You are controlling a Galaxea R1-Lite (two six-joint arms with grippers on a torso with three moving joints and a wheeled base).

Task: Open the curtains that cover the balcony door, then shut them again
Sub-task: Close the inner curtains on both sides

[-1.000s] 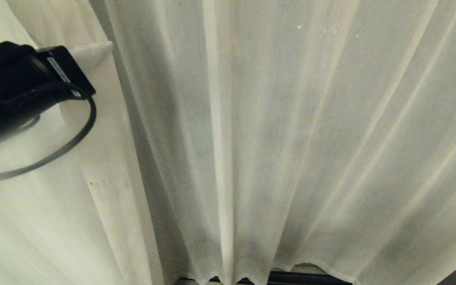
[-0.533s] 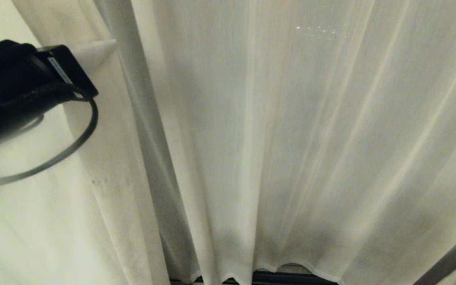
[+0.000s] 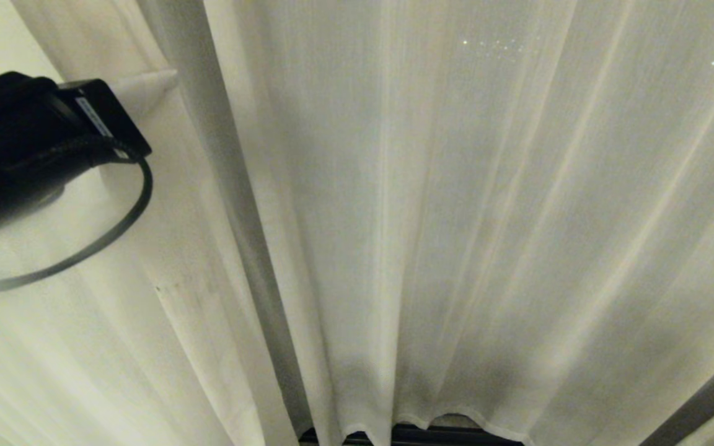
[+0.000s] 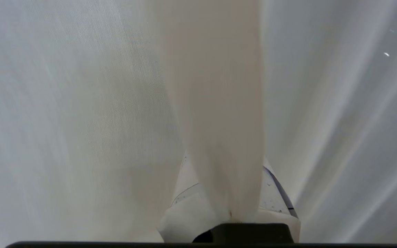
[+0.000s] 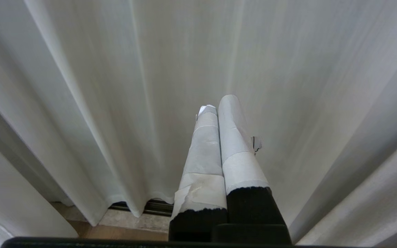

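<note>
Cream-white fabric filled nearly everything we saw: the curtains (image 3: 456, 217) hung in long vertical pleats across the whole head view, a smoother sheer layer on the right and a thicker, grainier panel (image 3: 165, 260) on the left. Between these two a narrow grey shadowed gap ran from top to bottom. Only along the bottom edge, under the scalloped hem, did a dark strip (image 3: 431, 433) show; we took it for the balcony door's track, and the panes themselves were covered. A dark slanted band crossed the lower right corner. Free room was scarce, with cloth close on every side of both arms.

Our left gripper (image 4: 231, 213) sat at the upper left of the head view, its black body and looped cable (image 3: 115, 229) standing out against the thick panel. In the left wrist view its taped fingers (image 4: 188, 196) were clenched on a vertical fold of the curtains, the fold rising straight up from between them.

Our right gripper (image 5: 217, 106) pointed at the sheer layer near its hem, its two white-taped fingers pressed together with nothing between them; whether the tips touched the cloth we could not tell. Beneath that hem lay a pale sill (image 5: 129, 220) and a sliver of wooden floor (image 5: 122, 232).
</note>
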